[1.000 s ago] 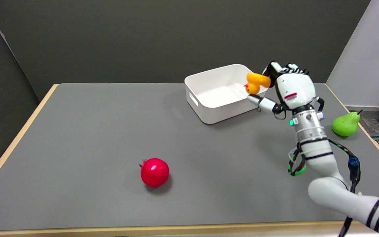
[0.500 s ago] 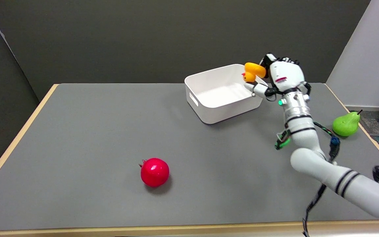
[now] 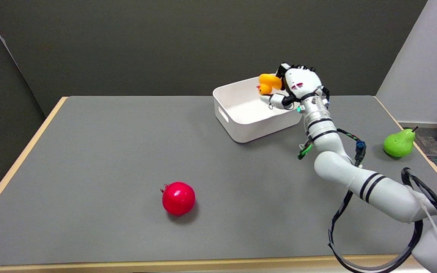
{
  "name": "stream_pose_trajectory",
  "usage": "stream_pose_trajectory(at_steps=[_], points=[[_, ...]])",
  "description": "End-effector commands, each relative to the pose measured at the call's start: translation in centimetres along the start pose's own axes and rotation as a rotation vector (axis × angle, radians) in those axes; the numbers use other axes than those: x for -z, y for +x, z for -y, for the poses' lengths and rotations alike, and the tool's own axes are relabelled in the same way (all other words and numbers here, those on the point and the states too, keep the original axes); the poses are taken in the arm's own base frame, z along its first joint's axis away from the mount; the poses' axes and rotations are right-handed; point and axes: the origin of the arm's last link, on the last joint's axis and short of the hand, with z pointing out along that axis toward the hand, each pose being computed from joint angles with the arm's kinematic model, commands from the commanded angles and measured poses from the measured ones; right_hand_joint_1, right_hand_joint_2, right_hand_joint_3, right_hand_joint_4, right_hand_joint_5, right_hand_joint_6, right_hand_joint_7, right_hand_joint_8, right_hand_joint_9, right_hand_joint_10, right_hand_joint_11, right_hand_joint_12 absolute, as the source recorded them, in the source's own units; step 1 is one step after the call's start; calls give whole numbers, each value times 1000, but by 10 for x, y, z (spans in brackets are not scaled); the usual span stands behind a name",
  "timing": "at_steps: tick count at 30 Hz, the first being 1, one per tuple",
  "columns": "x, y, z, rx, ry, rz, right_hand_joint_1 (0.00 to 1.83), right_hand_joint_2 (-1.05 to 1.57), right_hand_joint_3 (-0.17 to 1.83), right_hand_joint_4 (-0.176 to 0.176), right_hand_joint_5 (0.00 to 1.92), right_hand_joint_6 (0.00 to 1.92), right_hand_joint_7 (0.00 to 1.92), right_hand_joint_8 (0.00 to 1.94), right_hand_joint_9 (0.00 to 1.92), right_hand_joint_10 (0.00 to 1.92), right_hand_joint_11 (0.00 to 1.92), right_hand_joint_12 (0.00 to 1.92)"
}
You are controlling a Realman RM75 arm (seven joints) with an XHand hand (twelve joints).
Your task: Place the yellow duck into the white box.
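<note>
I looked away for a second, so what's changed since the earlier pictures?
The right hand, gripping the yellow duck throughout, carried it leftward from beside the white box's right wall to over its inside. Nothing was let go. The box, red pomegranate and green pear stayed put.

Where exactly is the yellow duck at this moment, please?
In the head view, the yellow duck is held in the right hand, in the air above the far right part of the white box, toward the table's far right.
</note>
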Motion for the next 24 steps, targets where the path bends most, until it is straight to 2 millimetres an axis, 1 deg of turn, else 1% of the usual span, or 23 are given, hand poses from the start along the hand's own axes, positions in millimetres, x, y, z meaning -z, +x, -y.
stream_pose_trajectory(at_steps=[1,2,3,5,6,7,8,9,10,12,14,16,18,21,22,23,24], points=[[-4,-22,1,-145,-62,110,617,772,878,-101,367,759,528,728,394,1097,229,1518],[-2,-24,0,-147,-66,117,553,745,903,-80,312,620,454,632,313,997,176,1417],[2,-27,-3,-157,-75,126,505,708,969,-75,279,558,420,609,284,909,143,1371],[5,-29,-4,-196,-87,135,427,633,972,-44,160,443,184,434,57,580,25,1091],[7,-29,-4,-216,-91,135,403,611,961,-33,118,410,109,372,4,448,-1,969],[8,-28,-4,-225,-91,134,393,602,946,-27,95,397,76,339,1,362,-1,882],[11,-27,-4,-237,-92,131,399,592,935,-18,72,351,43,260,-1,237,-1,764],[14,-25,-4,-250,-92,125,423,585,931,-9,53,273,16,141,-1,91,-1,635],[16,-23,-4,-259,-93,119,429,591,900,-2,33,231,-1,54,-1,-1,-1,553],[22,-20,-7,-274,-101,104,390,633,777,6,-1,260,-1,-1,-1,-1,-1,547],[27,-17,-9,-283,-106,96,403,600,808,18,-1,202,-1,-1,-1,-1,-1,567],[31,-12,-12,-294,-114,74,402,598,808,19,-1,200,-1,-1,-1,-1,-1,567],[37,3,-18,-286,-125,7,397,587,815,21,6,187,-1,-1,-1,-1,-1,551],[49,32,-22,-210,-104,-148,385,579,826,19,14,166,-1,-1,-1,-1,-1,414],[55,43,-27,-213,-110,-215,374,568,853,14,27,130,-1,-1,-1,-1,-1,358],[63,57,-34,-249,-121,-300,366,565,869,11,35,116,-1,-1,-1,-1,-1,322],[70,65,-40,-293,-131,-357,359,569,876,12,37,119,-1,-1,-1,-1,-1,301]])
